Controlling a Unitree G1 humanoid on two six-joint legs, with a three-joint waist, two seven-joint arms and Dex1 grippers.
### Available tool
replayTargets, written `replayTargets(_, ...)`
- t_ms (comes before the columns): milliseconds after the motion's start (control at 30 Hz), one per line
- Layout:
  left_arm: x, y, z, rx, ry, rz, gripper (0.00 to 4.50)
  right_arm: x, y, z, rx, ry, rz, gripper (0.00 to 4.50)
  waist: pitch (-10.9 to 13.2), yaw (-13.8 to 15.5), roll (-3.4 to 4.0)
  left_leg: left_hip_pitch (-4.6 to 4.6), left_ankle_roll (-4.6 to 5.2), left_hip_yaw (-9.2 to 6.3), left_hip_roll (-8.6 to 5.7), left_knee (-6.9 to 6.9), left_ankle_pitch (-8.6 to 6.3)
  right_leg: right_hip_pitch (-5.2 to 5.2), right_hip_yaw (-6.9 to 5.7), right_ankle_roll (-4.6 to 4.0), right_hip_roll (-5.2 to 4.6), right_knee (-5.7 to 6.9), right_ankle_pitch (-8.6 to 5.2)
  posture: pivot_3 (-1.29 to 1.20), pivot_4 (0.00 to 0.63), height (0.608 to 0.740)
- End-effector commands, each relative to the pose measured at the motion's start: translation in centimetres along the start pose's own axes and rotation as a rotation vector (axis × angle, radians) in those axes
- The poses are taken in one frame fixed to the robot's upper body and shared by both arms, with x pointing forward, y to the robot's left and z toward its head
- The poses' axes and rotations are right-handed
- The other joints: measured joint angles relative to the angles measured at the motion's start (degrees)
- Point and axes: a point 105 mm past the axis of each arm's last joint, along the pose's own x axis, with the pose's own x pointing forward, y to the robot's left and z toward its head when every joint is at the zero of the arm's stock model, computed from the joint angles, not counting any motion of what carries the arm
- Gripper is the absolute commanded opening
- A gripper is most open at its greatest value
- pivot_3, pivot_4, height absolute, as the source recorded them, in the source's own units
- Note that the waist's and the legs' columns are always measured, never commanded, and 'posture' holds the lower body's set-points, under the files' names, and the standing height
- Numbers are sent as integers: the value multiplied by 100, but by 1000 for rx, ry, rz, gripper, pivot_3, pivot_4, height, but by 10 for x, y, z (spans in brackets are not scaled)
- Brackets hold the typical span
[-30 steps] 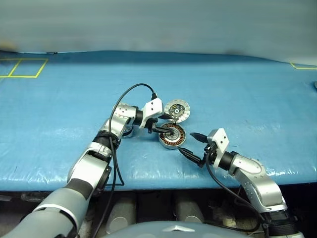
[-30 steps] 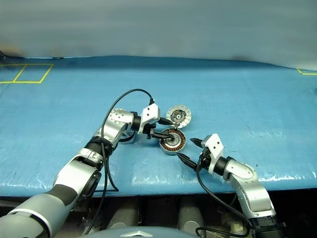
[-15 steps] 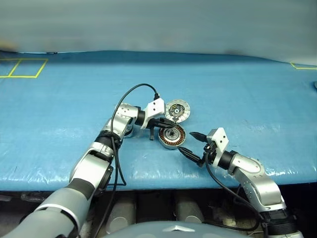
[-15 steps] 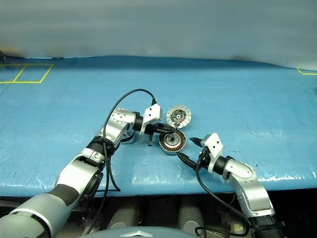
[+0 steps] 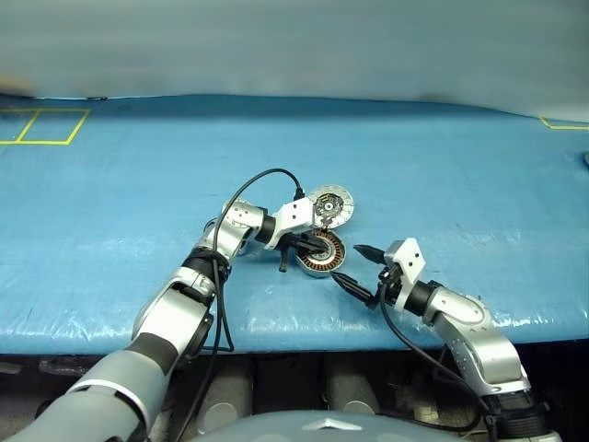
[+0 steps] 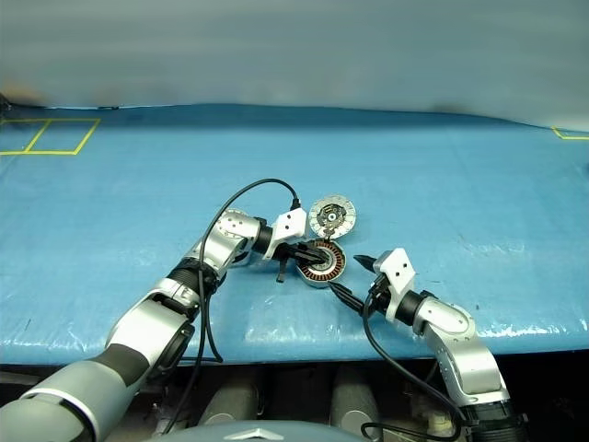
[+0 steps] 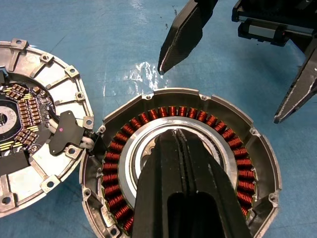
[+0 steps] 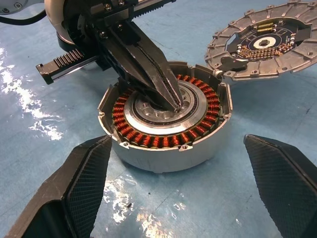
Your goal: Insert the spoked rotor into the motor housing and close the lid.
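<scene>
On the blue bench (image 5: 138, 184), the motor housing (image 8: 168, 121) sits with its copper windings up, and the lid (image 8: 265, 42) lies just beside it, circuit side showing, touching its rim. Left tool (image 8: 171, 101), fingers pressed together, pokes its tips down into the silver centre of the housing. Right tool (image 5: 354, 267) waits close by on the housing's near side, fingers spread wide, gripping nothing. No readable writing or brand on any part; the tiny board markings are too fine to make out.
</scene>
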Motion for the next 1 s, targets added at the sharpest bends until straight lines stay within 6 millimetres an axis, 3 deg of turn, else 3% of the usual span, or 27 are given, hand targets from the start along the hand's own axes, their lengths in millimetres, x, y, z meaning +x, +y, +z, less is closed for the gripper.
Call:
replayTargets(33, 0, -2, -9, 5, 43, 0, 23, -3, -2, 9, -31, -34, -11, 4500, 0, -2, 0, 0, 0, 0, 0, 0, 0, 0, 0, 0, 0, 0, 0, 0, 150, 740)
replayTargets(367, -13, 15, 18, -19, -126, 118, 23, -1, -1, 10, -39, -33, 0, 4500, 0, -7, 0, -3, 0, 0, 0, -1, 0, -4, 0, 0, 0, 1, 0, 0, 150, 740)
replayTargets(500, -29, 16, 13, -37, -126, 140, 23, 1, -1, 12, -40, -42, 1, 4500, 0, -17, 0, -3, 0, -1, 0, -2, 0, -5, 0, 0, 0, 0, 0, 0, 150, 740)
replayTargets(633, -50, 22, 8, -54, -119, 225, 23, 3, 0, 13, -46, -45, 4, 4500, 0, -24, 1, -2, 0, -1, 1, -3, 0, -5, 0, -1, 0, 2, 0, 0, 150, 740)
replayTargets(733, -77, 32, 8, -73, -145, 382, 23, 2, -1, 17, -67, -50, 2, 4500, 0, -25, 1, -3, 0, -3, 1, -2, 0, -5, 0, -1, 0, 2, 0, 0, 150, 740)
replayTargets(1000, -135, 4, -17, -91, -41, 504, 23, 6, 9, 33, -112, -97, 63, 4500, 1, -45, 5, 1, -1, -7, 3, -17, -1, -10, -1, -9, 1, 2, -4, 0, 150, 740)
